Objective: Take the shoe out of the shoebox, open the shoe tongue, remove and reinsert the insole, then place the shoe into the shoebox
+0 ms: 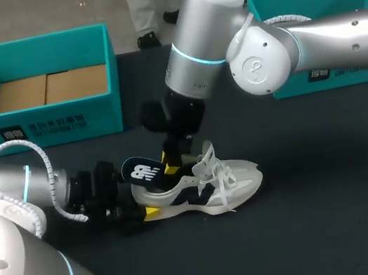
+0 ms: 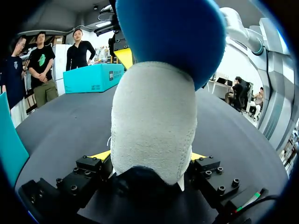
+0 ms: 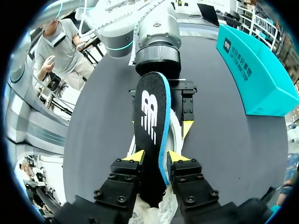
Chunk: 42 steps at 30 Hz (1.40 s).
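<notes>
On the dark counter (image 1: 322, 191), before the open shoebox (image 1: 42, 123), the left fingers (image 2: 102, 155) clamp the shoe (image 1: 228, 186) by its heel, their tips mostly hidden behind it, while the right fingers (image 3: 135, 156) pinch the insole (image 3: 149, 126), whose lower end is lost inside the shoe.

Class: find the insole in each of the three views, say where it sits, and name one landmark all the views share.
Head view: insole stands out of the shoe at its heel, under the right gripper.
Left wrist view: its blue underside rises above the shoe's heel, ahead of the left gripper.
Right wrist view: insole clamped in the right gripper.
Shared landmark: the white shoe.
</notes>
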Available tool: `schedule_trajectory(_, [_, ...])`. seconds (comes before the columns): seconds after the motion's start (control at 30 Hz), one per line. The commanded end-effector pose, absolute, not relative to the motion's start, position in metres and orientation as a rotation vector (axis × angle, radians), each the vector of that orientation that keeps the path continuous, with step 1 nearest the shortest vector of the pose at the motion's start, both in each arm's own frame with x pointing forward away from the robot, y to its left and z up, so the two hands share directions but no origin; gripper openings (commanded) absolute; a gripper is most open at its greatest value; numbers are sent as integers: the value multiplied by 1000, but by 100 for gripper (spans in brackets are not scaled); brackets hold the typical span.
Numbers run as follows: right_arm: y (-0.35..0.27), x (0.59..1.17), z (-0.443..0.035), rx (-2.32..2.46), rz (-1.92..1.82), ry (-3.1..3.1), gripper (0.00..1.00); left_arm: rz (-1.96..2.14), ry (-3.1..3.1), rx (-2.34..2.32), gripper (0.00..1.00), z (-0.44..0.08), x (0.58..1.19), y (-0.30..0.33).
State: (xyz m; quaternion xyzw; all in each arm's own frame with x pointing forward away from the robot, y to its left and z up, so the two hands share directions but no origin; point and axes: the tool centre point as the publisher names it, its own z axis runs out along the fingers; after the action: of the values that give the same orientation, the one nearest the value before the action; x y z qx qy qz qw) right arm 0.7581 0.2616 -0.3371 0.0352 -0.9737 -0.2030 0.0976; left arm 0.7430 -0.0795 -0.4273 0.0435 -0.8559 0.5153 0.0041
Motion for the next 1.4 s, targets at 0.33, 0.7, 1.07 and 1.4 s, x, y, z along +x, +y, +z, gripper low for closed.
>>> schedule_trajectory(0.33, [269, 758, -347, 163, -665, -2805, 31, 1611, -2685, 138, 0, -429, 744, -80])
schedule_trajectory(0.7, [272, 754, -341, 167, -694, -2794, 0, 1611, -2685, 138, 0, -429, 744, -80])
schedule_trajectory(1.07, [280, 773, -314, 117, -841, -2800, 0, 1611, -2685, 138, 0, -429, 744, -80])
schedule_trajectory(1.4, [283, 794, -282, 35, -950, -2798, 0, 1611, -2685, 138, 0, -429, 744, -80])
